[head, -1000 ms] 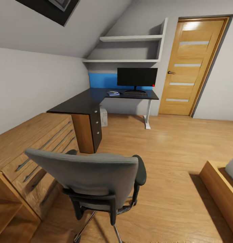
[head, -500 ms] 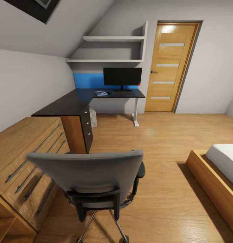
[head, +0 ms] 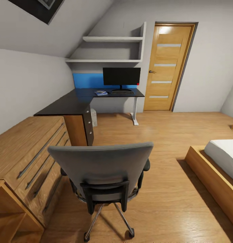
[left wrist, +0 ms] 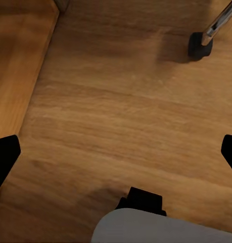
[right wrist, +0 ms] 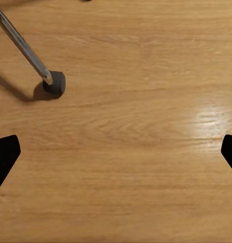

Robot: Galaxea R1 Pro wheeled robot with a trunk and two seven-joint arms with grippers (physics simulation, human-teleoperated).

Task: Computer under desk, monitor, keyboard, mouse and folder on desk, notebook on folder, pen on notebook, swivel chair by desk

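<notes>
Grey swivel chair (head: 102, 168) back up close, wrists catch chrome castors (right wrist: 54, 82)

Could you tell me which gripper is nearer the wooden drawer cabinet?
Left. The left gripper hangs beside the cabinet; the right gripper is over floor by a chair caster.

In each wrist view, 2 flat black fingertips with angled, wedge-like ends enter from opposite edges: the left gripper (left wrist: 116, 152) and the right gripper (right wrist: 116, 152). A rounded pale grey body part (left wrist: 161, 228) with a black block atop shows nearby.
</notes>
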